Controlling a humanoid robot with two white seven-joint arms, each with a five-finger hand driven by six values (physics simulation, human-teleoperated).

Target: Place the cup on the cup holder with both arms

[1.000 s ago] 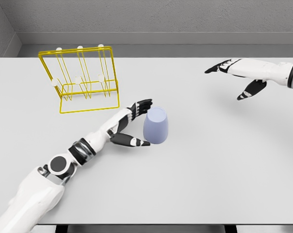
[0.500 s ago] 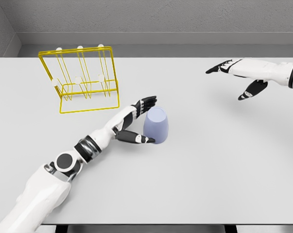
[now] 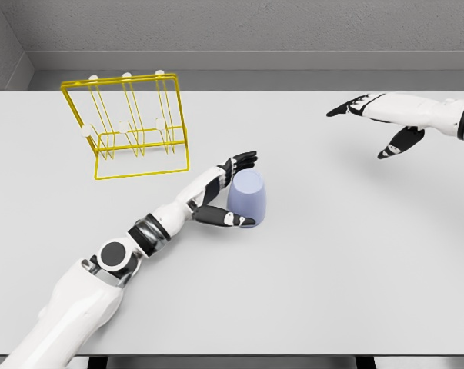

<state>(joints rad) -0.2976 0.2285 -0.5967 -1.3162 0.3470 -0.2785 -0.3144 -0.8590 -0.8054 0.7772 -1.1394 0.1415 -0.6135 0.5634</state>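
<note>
While bracketing cup (image 3: 247, 199) for grasp, left hand (image 3: 226, 192) is spreading wide — not gripping; right hand (image 3: 382, 119) idling open, apart from holder (image 3: 128, 127).

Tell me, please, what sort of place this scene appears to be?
Probably a simulated test bench, not a real kitchen: a bare white table against plain grey walls, holding only a yellow wire cup holder and a lavender cup, with the left robot hand around the cup.
</note>
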